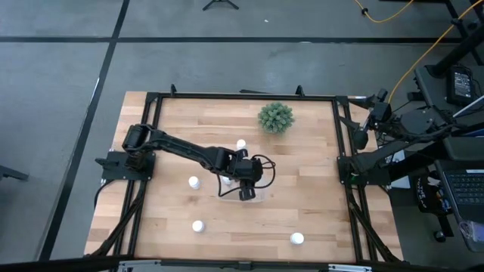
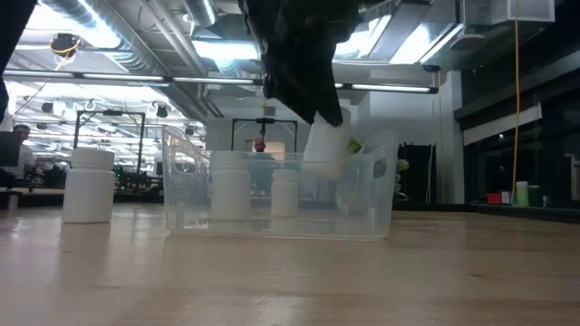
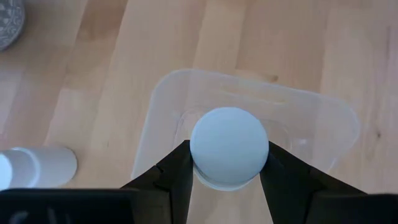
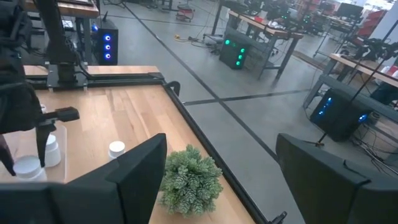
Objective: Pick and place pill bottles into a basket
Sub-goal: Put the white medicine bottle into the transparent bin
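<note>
From above, I'm watching the left gripper [image 1: 246, 194] hanging over the basket [image 1: 261, 199] mid-table. Loose bottles are standing around it: one [image 1: 193, 182] to its left, one [image 1: 198, 225] nearer the front edge, one [image 1: 297, 239] at the front right, and one [image 1: 241, 143] behind the arm near the green plant [image 1: 275, 117]. The right arm is waiting folded off the right edge of the table.

From table height, I'm seeing the held bottle [image 2: 324, 145] tilted, its lower end dipping inside the basket [image 2: 385, 195] walls. Two bottles [image 2: 229, 185] seem to be standing in there already, though one could be behind the clear plastic; I can't tell for sure. Another bottle [image 2: 89, 184] is sitting outside, to the left.

Through the left wrist, I'm looking at the jaws clamped on the bottle [image 3: 229, 145] from both sides, basket [image 3: 336, 112] directly beneath.

Through the right wrist, that gripper [image 4: 217, 168] is showing its jaws wide apart, holding nothing.

My read: this drop is nearly done, a few bottles left to collect.
</note>
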Robot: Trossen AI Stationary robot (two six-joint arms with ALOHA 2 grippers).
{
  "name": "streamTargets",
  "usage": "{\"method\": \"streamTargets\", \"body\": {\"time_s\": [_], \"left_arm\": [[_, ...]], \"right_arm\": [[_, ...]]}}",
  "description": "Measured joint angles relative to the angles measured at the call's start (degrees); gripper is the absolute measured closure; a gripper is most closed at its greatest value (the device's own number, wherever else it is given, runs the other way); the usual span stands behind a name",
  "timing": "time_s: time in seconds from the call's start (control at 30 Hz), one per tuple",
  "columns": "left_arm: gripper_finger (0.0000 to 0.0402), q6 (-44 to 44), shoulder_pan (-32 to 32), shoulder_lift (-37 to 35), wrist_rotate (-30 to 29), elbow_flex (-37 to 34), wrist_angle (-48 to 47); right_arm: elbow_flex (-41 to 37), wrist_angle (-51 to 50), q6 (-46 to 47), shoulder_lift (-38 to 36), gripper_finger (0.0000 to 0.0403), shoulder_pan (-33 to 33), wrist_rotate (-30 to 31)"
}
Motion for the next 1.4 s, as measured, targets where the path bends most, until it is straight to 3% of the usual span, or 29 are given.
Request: {"method": "streamTargets", "body": {"time_s": [0.57,1.07,1.4], "left_arm": [[0.0252,2.7,1.7,6.5,1.5,0.0,4.3],[0.0250,3.4,2.2,7.2,-0.4,0.0,6.1],[0.0195,2.6,3.2,7.1,2.7,0.0,4.6]], "right_arm": [[0.0,0.0,-0.2,0.0,0.0101,0.0,-0.2],[0.0,-0.1,-0.2,0.0,0.0101,0.0,-0.2],[0.0,-0.1,-0.2,0.0,0.0101,0.0,-0.2]]}}
